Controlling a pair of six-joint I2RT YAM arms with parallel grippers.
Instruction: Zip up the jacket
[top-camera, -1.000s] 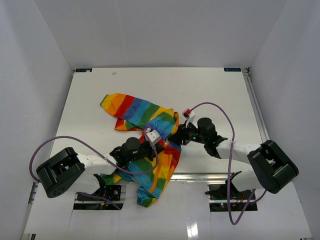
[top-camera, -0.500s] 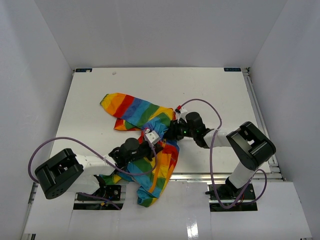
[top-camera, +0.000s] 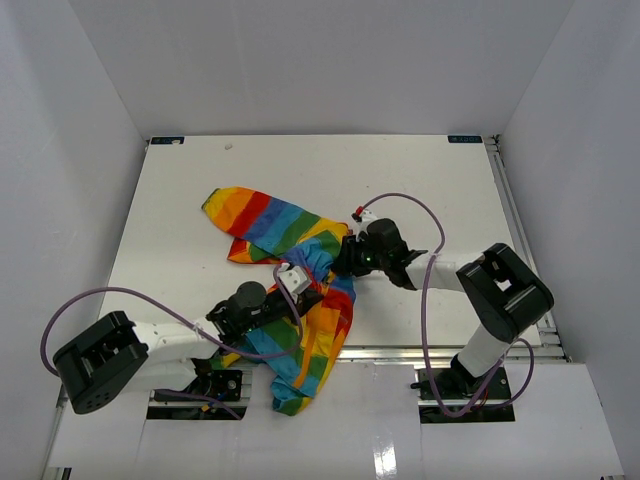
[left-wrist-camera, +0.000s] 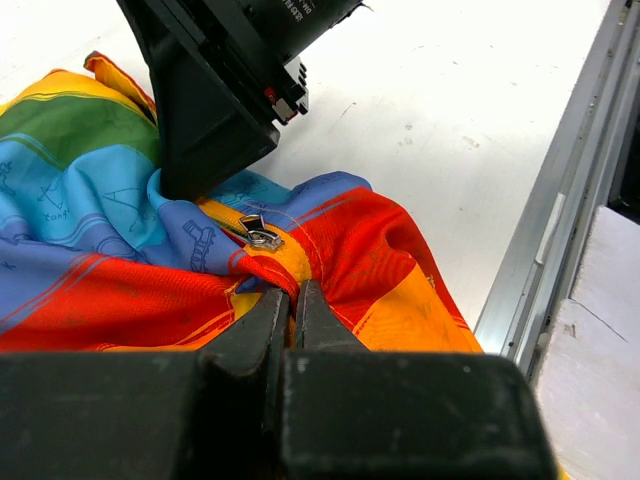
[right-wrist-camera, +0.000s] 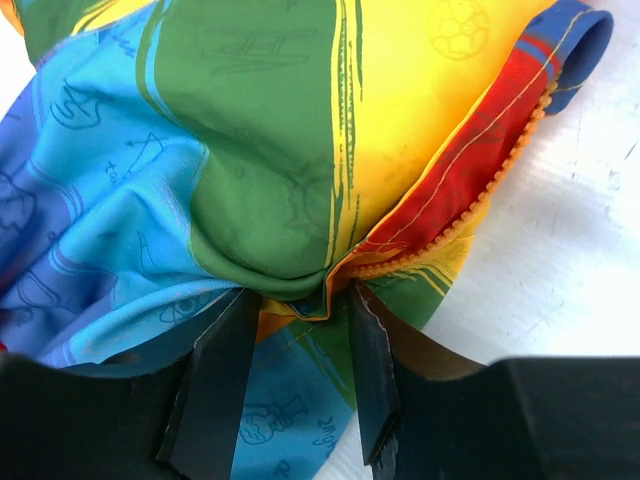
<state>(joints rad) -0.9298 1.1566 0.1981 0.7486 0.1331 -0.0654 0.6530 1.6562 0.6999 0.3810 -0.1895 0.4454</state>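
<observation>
The rainbow-striped jacket (top-camera: 268, 224) lies crumpled mid-table, its lower end hanging over the near edge. My left gripper (top-camera: 316, 292) reaches in from the left. In the left wrist view it (left-wrist-camera: 291, 295) is shut on a red-orange fold of the jacket (left-wrist-camera: 380, 240), just below a small silver zipper pull (left-wrist-camera: 260, 236). My right gripper (top-camera: 341, 262) comes in from the right. Its fingers (right-wrist-camera: 215, 370) stand apart with a gathered bunch of jacket (right-wrist-camera: 270, 150) between the tips (right-wrist-camera: 298, 300). Orange zipper teeth (right-wrist-camera: 470, 215) run up to the right along a red edge.
A metal rail (top-camera: 400, 352) runs along the table's near edge, close to the jacket's hanging end. Purple cables (top-camera: 420, 210) loop over both arms. The right arm's black housing (left-wrist-camera: 220, 100) hangs right behind the zipper pull. White walls enclose the table.
The right arm turned and lowered its gripper onto the jacket's middle. The left gripper barely moved, still holding its fold, and the jacket's lower part hardly shifted.
</observation>
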